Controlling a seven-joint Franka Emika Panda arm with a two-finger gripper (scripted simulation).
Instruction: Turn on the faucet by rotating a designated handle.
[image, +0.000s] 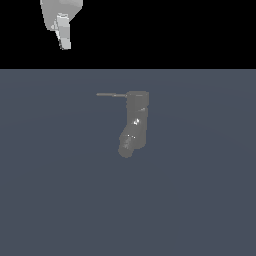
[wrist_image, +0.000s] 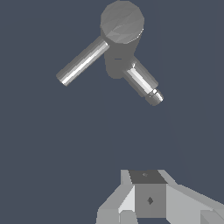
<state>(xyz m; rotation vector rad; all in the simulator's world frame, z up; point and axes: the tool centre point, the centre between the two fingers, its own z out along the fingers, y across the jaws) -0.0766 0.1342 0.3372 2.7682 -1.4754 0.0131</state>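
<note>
Flat blue-grey floor (image: 200, 200) (black void behind) bears the faucet (image: 135, 122).

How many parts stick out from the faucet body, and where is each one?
2. The handle, a thin rod, juts from the top of the faucet toward the exterior view's left. The spout, thicker, angles down from its lower part. Nothing else shows in either view.

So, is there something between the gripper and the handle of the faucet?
No. In the exterior view the gripper hangs high, apart from the handle. The wrist view shows only bare floor between it and the faucet.
</note>
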